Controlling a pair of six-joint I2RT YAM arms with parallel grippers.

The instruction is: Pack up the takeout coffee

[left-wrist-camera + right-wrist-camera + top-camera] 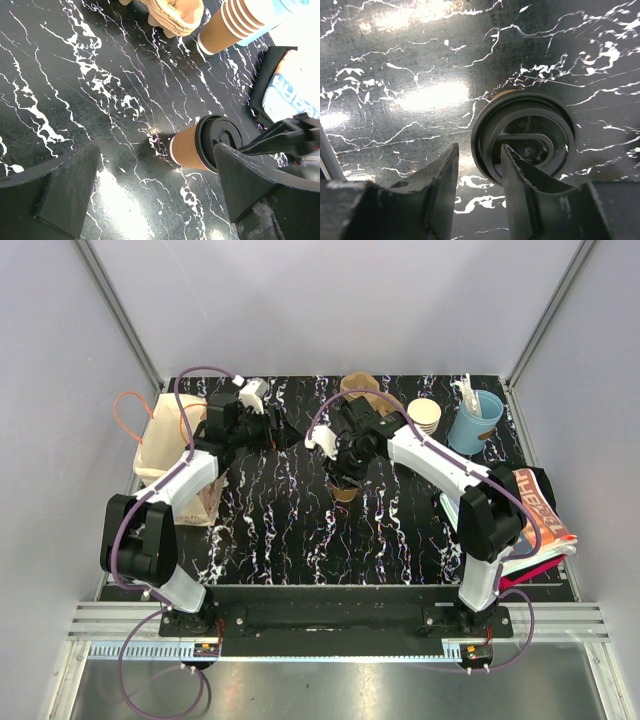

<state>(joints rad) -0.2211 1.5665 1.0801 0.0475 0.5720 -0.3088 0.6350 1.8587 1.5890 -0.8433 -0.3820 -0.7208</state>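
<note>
Jaws of my left gripper (pixel 155 192) are spread wide and hold nothing; it hangs over the table (pixel 75 100), near the coffee (pixel 190 150). That coffee stands upright mid-table with its black lid (pixel 220 140) on.

I judge it light but easy to crush. The paper wall is thin, the lid is only pressed on, and any liquid inside would slosh. So I would take it round the body with a gentle squeeze, not by the lid.

My right gripper (pixel 480 172) hangs straight above it, fingers a little apart astride the lid's edge, clamping nothing that I can see.

Containers next. The bag (pixel 160 445) sits at far left; what is in it I cannot tell. Right of the coffee comes the stack (pixel 424 416) of nested cups. Beyond it is the blue cup (pixel 478 425), with pale sticks (pixel 466 390) standing in it.
</note>
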